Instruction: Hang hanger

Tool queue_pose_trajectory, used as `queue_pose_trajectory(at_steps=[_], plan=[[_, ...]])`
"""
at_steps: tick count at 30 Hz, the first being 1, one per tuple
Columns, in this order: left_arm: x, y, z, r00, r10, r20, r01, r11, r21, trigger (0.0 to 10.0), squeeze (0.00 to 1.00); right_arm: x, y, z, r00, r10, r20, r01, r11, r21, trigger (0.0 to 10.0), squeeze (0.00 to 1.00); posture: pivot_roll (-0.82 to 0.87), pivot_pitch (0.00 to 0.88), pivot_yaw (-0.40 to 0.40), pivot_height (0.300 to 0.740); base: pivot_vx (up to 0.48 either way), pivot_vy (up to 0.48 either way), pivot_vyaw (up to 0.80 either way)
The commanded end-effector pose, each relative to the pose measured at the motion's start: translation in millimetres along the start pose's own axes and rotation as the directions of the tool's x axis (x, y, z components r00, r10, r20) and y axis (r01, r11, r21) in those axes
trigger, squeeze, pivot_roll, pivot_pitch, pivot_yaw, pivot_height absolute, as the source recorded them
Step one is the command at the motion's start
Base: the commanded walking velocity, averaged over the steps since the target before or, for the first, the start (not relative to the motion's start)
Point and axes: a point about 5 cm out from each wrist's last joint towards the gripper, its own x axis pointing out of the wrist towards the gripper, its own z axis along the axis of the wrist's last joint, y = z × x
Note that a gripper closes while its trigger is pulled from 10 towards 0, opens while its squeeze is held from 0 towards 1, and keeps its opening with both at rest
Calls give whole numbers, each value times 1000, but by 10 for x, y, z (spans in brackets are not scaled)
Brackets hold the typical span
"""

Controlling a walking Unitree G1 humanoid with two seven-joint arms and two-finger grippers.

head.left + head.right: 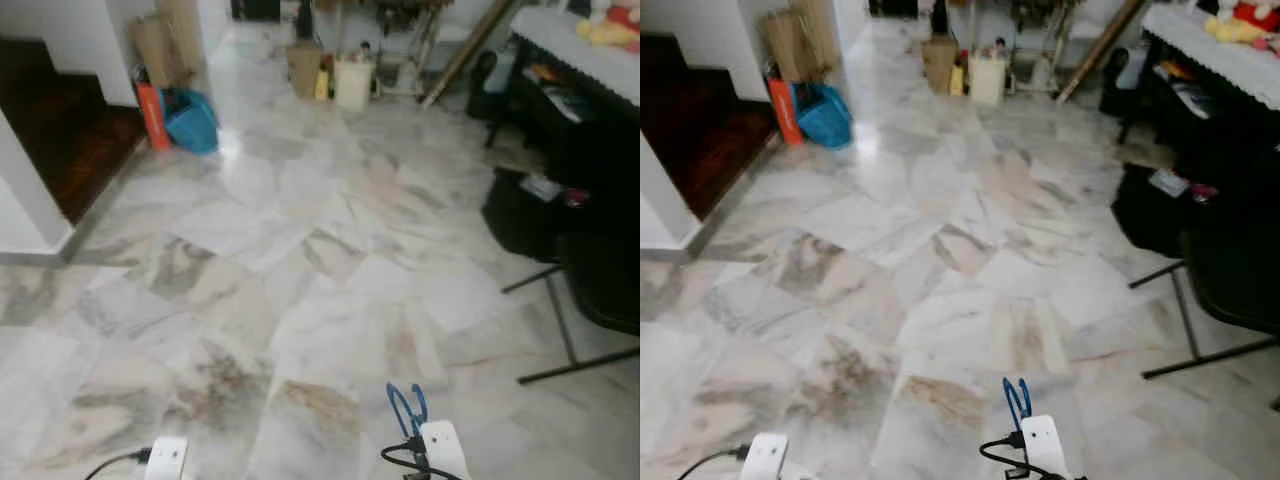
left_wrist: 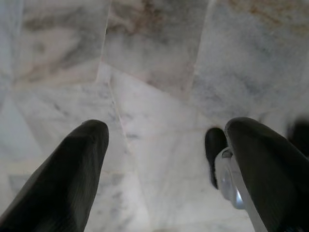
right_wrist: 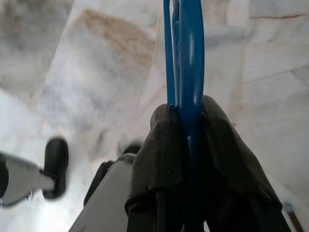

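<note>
A blue plastic hanger [image 3: 186, 58] is clamped between the two black fingers of my right gripper [image 3: 186, 140], which is shut on it. From the head views the hanger [image 1: 406, 408] sticks up just ahead of my right wrist [image 1: 440, 450] at the bottom of the picture, low over the marble floor. My left gripper [image 2: 164, 145] is open, its two black fingers [image 2: 72, 169] spread wide with bare floor between them; its wrist [image 1: 166, 458] shows at the bottom left.
Marble floor [image 1: 300, 250] stretches ahead. A dark stairway [image 1: 60, 130] is at the left, with an orange and blue bag [image 1: 185, 118] beside it. A black folding chair and table [image 1: 580, 150] stand at the right, with thin black legs [image 1: 560, 330] on the floor. Buckets and boxes [image 1: 340, 75] are at the far end.
</note>
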Motion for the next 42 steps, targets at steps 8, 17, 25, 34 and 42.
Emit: queue_pose_trajectory(at_steps=[8,17,25,34,42], plan=[[9,-80,6,1000,-24,-15,25,999,47,10000,0,-21,-110,-96,999,-33,-32,33,999,-11,10000,0,0,0,-11,740,0,0,-373],[3,-64,-28,1000,-10,-24,11,999,31,10000,0,-22,-101,-107,999,-30,-40,29,999,-24,10000,0,-4,0,-23,740,0,0,0],[3,-107,-40,999,-18,-28,19,999,31,10000,0,-24,-129,-105,999,-28,-33,27,999,-23,10000,0,-19,0,-31,740,0,0,0],[1,-105,-48,999,-37,-35,40,997,73,10000,0,-27,-50,-126,999,-15,-36,14,1000,-19,10000,0,-30,0,9,740,0,0,0],[-4,-43,-60,999,-24,-40,27,996,80,10000,0,-52,-66,-223,998,-21,-63,20,1000,-12,10000,0,-25,0,9,740,0,0,0]])
